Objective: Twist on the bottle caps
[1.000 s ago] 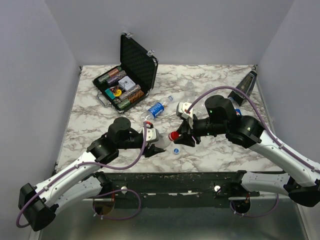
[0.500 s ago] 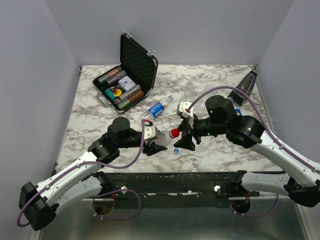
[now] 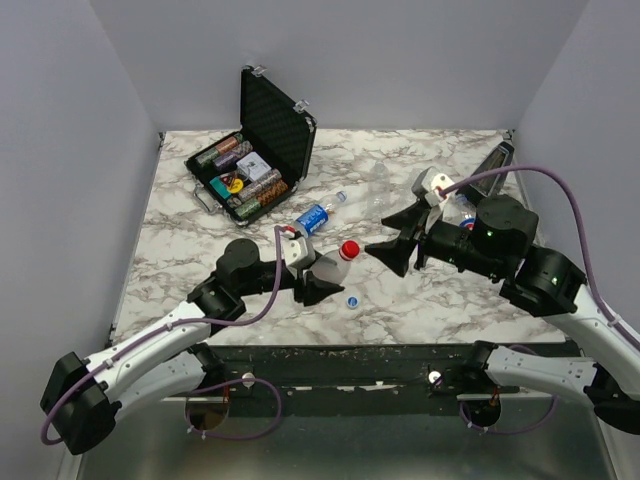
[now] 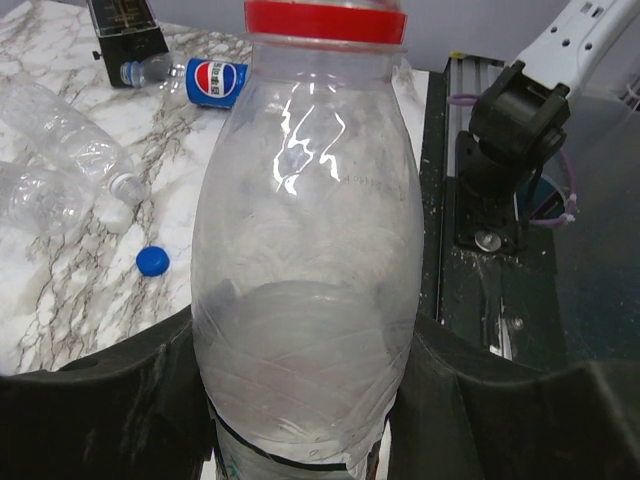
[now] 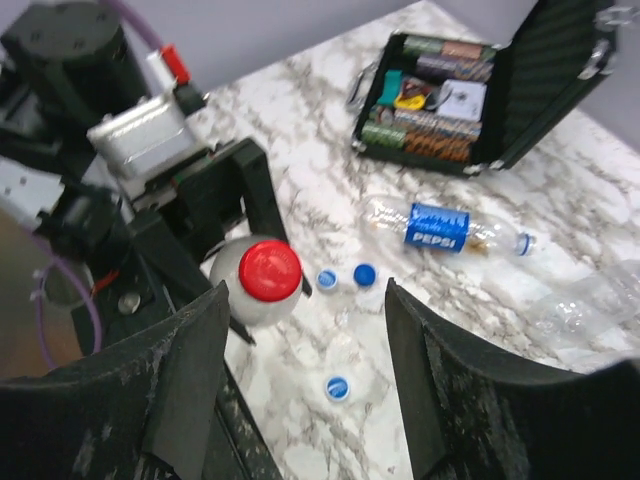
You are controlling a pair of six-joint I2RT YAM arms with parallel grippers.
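My left gripper (image 3: pixel 312 283) is shut on a clear bottle (image 3: pixel 327 266) with a whitish label, held tilted above the table's front. In the left wrist view the bottle (image 4: pixel 300 200) fills the space between my jaws. A red cap (image 3: pixel 349 249) sits on its neck, and shows in the left wrist view (image 4: pixel 325 20) and the right wrist view (image 5: pixel 269 269). My right gripper (image 3: pixel 395 243) is open and empty. Blue caps (image 5: pixel 338 388) lie loose on the table; one (image 3: pixel 352 300) is near the held bottle.
A Pepsi bottle (image 3: pixel 315 217) lies mid-table. Other clear bottles (image 4: pixel 70 130) lie behind it. An open black case of poker chips (image 3: pixel 255 165) stands at the back left. A dark object (image 3: pixel 495 165) stands at the back right. The table's front edge rail (image 3: pixel 350 352) is close.
My right gripper has let go of the red cap and pulled back to the right, open. The left gripper has shifted the capped bottle slightly back and right.
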